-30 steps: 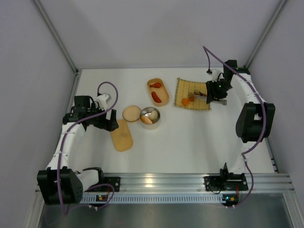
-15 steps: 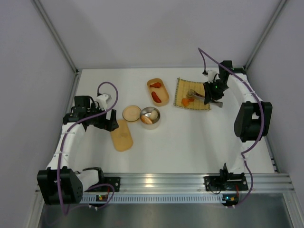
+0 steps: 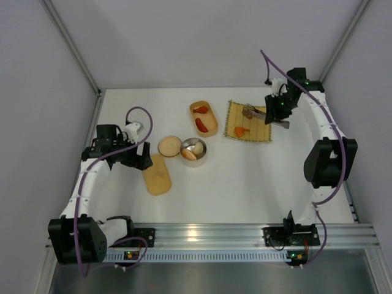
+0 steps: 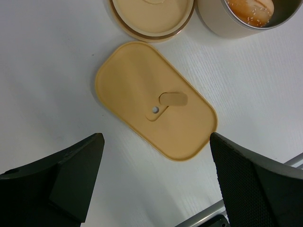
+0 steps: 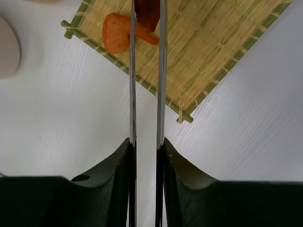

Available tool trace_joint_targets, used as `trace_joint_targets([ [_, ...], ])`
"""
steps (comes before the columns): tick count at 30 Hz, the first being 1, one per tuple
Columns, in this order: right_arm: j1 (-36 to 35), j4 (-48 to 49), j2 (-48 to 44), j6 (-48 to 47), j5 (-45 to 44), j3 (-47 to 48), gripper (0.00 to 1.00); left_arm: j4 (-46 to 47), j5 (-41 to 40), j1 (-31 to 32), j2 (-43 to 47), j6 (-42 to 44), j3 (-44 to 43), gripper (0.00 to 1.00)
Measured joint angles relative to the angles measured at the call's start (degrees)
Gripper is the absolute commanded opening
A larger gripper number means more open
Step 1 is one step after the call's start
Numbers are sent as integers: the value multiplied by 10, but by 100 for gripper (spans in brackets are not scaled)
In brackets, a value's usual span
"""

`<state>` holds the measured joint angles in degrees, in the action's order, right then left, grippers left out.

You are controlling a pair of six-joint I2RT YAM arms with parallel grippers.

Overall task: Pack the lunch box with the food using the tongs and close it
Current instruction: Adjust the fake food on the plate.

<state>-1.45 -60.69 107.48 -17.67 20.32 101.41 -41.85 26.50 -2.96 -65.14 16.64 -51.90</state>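
Note:
My right gripper (image 3: 278, 110) (image 5: 147, 147) is shut on the slim silvery tongs (image 5: 132, 94) (image 3: 260, 113). The tongs' arms are squeezed on a red food piece (image 5: 147, 12) at their tips, over the yellow woven mat (image 5: 213, 52) (image 3: 257, 130). An orange piece (image 5: 116, 33) (image 3: 241, 130) lies on the mat near its edge. The oval lunch box (image 3: 211, 116) holds two red pieces (image 3: 200, 124). Its oval lid (image 4: 156, 106) (image 3: 158, 174) lies flat on the table. My left gripper (image 4: 155, 139) (image 3: 138, 158) hangs open just above the lid's far end, holding nothing.
A round metal tin (image 3: 193, 150) (image 4: 213, 23) with a sesame bun (image 4: 251, 9) inside stands beside its round tan lid (image 3: 169, 146) (image 4: 151, 14). White walls enclose the table on three sides. The aluminium rail (image 3: 208, 233) runs along the near edge.
My right gripper has squeezed the tongs narrower and moved toward the far side of the mat, with the red piece now between the tips. The left arm has not moved.

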Motion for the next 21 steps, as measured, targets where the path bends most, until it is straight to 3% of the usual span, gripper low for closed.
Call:
trace_joint_targets([
  [5, -30, 6, -30, 23, 4, 24, 0, 7, 0, 0, 0, 0, 0, 98],
  [11, -117, 32, -29, 51, 6, 43, 0, 11, 0, 0, -2, -3, 0, 98],
  [21, -211, 77, 66, 73, -14, 102, 0, 17, -2, 0, -11, -3, 0, 98],
])
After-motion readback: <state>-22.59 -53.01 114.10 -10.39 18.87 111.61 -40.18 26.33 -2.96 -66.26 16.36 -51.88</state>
